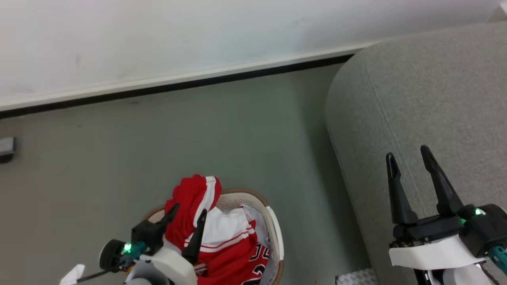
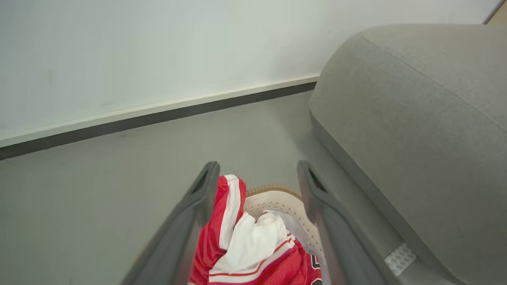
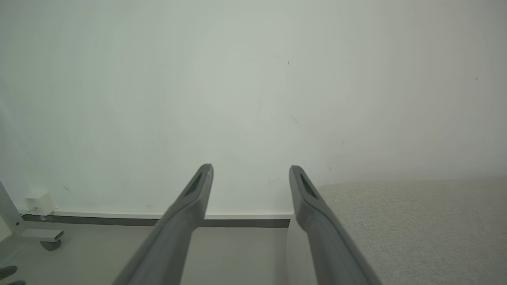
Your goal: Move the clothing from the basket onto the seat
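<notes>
The cream basket (image 1: 274, 233) with a brown rim stands on the floor at the bottom centre of the head view, heaped with red and white clothing (image 1: 227, 253). A red fold with a white stripe rises above the rim. My left gripper (image 1: 188, 210) is open, its fingers straddling that raised fold; in the left wrist view the clothing (image 2: 253, 249) lies between and below the spread fingers, close to the left one, over the basket (image 2: 277, 196). My right gripper (image 1: 407, 153) hangs open and empty over the near edge of the grey seat (image 1: 435, 99).
A white wall with a dark skirting strip runs along the back of the grey floor. A textured metal plate (image 1: 354, 277) lies at the seat's base. A dark object (image 1: 6, 148) sits at the far left. A small white box (image 3: 37, 202) is on the wall.
</notes>
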### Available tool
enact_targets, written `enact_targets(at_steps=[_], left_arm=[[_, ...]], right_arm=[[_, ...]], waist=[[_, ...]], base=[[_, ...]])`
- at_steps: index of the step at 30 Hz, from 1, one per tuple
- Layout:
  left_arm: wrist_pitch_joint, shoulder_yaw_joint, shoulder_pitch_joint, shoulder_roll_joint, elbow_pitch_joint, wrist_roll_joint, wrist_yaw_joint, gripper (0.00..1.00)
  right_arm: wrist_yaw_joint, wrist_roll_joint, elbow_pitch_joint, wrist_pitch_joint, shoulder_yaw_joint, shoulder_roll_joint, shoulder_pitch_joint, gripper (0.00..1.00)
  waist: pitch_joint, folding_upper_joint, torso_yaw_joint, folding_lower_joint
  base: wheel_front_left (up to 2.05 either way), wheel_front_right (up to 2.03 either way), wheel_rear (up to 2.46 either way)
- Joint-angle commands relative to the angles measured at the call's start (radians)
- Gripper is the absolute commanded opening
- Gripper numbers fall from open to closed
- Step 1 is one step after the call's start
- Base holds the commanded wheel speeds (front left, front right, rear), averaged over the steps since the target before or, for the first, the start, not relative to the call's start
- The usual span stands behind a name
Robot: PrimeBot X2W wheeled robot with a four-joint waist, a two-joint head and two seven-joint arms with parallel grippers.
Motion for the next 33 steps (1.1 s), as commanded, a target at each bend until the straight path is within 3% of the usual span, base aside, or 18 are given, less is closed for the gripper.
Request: enact_targets(at_steps=[1, 14, 26, 31, 32, 33], left_arm=[[0.0, -0.007, -0.025, 0.015, 0.018, 0.006, 0.0, 1.0], [0.088, -0.325, -0.316, 0.108, 0.35, -0.091, 0.0, 1.0], [0.155, -0.51, -0.457, 0.197, 0.461, -0.202, 0.0, 1.0], [0.147, -0.553, -0.487, 0.207, 0.492, -0.237, 0.0, 1.0], [0.141, -0.564, -0.492, 0.204, 0.494, -0.245, 0.0, 0.84], [0.134, -0.57, -0.498, 0.201, 0.495, -0.255, 0.0, 0.29]], right_arm=[[-0.002, 0.007, -0.007, 0.001, -0.002, -0.003, -0.02, 1.0], [-0.002, 0.055, -0.147, 0.001, -0.005, -0.002, -0.152, 1.0], [-0.002, 0.095, -0.217, 0.001, -0.026, -0.002, -0.211, 1.0], [-0.002, 0.113, -0.23, 0.001, -0.022, -0.003, -0.211, 1.0], [-0.002, 0.114, -0.229, 0.001, -0.022, -0.003, -0.208, 1.0], [-0.002, 0.115, -0.226, 0.001, -0.023, -0.003, -0.205, 1.0]], waist=[[0.081, 0.0, -0.055, -0.0001], [0.395, 0.0, -0.144, -0.0001], [0.587, 0.0, -0.177, -0.0001], [0.629, 0.0, -0.192, -0.0001], [0.631, 0.0, -0.193, -0.0001], [0.631, 0.0, -0.194, -0.0001]], base=[[0.0, 0.0, 0.0], [0.0, 0.0, 0.0], [0.0, 0.0, 0.0], [0.0, 0.0, 0.0], [0.0, 0.0, 0.0], [0.0, 0.0, 0.0]])
